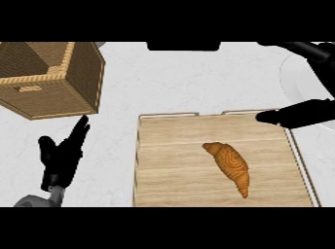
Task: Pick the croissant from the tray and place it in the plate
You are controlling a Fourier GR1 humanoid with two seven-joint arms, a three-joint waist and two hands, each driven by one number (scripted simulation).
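A golden-brown croissant (229, 167) lies slantwise on the wooden tray (177, 165), right of the tray's middle. Off the tray's far right corner, a pale white plate (297, 82) rests on the counter, partly cut off by the view's right edge and partly hidden by my right arm. My right hand (300, 114) hovers over the tray's far right corner with its fingers stretched out to the left, holding nothing, well beyond the croissant. Left of the tray, my left hand (61, 158) rests open with its fingers up.
A wicker basket (48, 82) stands at the far left of the white marble counter (170, 78). A dark object (183, 46) sits at the far edge, in the middle.
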